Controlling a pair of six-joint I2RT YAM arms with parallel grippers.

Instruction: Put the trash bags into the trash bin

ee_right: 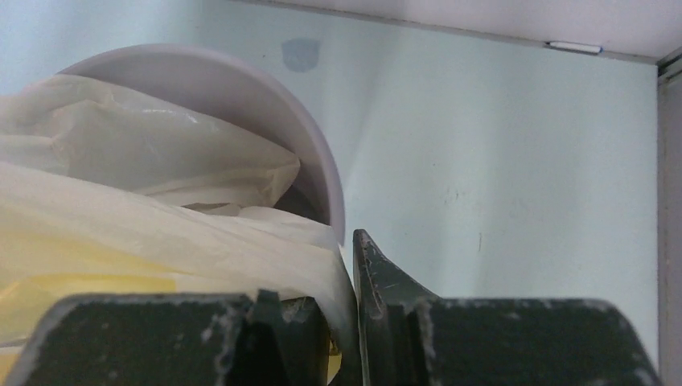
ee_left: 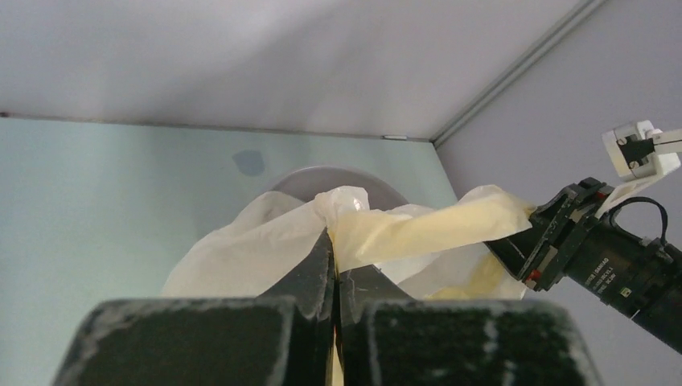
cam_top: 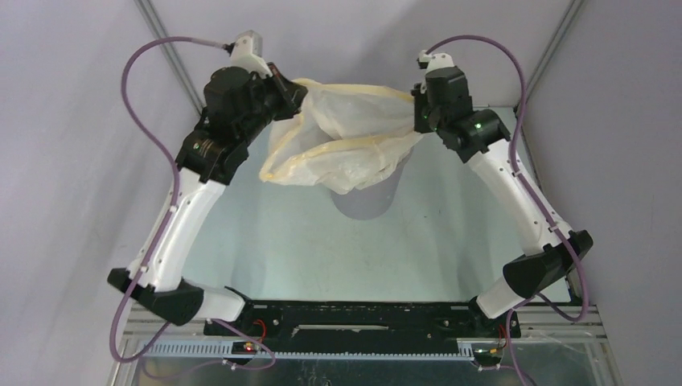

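Top middle of the frame, left gripper [cam_top: 294,97] and right gripper [cam_top: 419,106] pinch the trash bag [cam_top: 347,135] by its edge — soft, light, maybe slippery — over the trash bin [cam_top: 367,201].

Crinkly cream bag [cam_top: 346,137] over grey bin [cam_top: 366,207]

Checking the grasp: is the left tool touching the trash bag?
Touching. The left wrist view shows the left tool shut on the trash bag.

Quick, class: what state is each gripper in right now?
Left gripper: closed on the trash bag.
Right gripper: closed on the trash bag too.
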